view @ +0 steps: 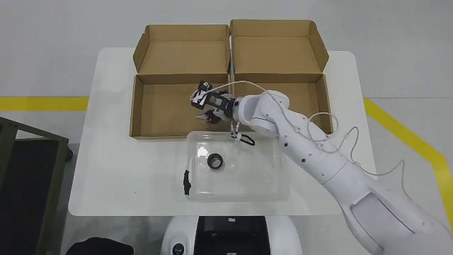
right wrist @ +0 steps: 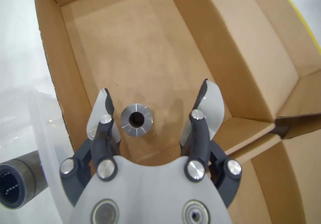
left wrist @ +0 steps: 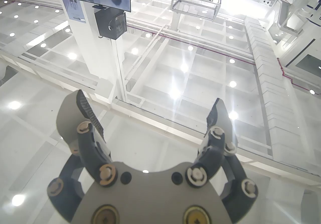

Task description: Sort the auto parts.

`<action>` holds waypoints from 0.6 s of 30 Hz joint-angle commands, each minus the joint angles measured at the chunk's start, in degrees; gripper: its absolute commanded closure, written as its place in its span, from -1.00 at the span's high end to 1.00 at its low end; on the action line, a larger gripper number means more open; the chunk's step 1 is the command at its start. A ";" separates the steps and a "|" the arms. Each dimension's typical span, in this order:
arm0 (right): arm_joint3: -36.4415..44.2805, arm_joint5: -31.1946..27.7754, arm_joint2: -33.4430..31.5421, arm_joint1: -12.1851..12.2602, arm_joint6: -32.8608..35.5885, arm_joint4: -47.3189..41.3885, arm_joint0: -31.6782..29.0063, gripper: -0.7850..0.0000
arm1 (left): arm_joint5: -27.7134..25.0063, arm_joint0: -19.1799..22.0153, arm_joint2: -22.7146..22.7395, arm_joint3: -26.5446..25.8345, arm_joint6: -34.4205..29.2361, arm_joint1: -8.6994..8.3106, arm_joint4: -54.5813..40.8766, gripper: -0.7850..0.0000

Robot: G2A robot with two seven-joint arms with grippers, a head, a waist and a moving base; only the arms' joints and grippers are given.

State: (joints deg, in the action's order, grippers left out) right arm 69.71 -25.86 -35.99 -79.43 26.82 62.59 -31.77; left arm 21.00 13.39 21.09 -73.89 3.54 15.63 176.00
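Note:
My right gripper (right wrist: 156, 89) (view: 205, 98) hangs open over the left cardboard box (view: 152, 110). A silver slotted metal collet (right wrist: 136, 120) stands on end on the floor of that box (right wrist: 140, 42), below and between the spread fingers, not touching them. A dark cylindrical bearing (right wrist: 17, 179) (view: 214, 161) lies in the clear plastic bin (view: 269, 184) at the table's front. A small black part (view: 186, 182) sits at the bin's left edge. My left gripper (left wrist: 150, 104) is open, empty, and faces the ceiling.
A second open cardboard box (view: 311, 99) stands right of the first, both with lids folded back. The white table (view: 106, 156) has free room on its left and right sides. A dark cart (view: 28, 177) stands off the table's left.

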 commanded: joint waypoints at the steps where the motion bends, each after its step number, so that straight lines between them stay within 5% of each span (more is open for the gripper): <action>1: 2.47 0.03 -1.61 0.38 -0.18 -0.06 -0.43 0.76 | 0.00 0.00 0.00 0.00 0.00 0.00 0.00 1.00; 18: 31.08 -8.79 -13.91 5.68 4.34 2.41 -15.96 1.00 | 0.00 0.00 0.00 0.00 0.00 0.00 0.00 1.00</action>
State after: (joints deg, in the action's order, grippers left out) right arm 99.19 -33.82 -49.48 -74.05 31.10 64.81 -46.18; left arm 21.00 13.39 21.09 -73.89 3.54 15.63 176.00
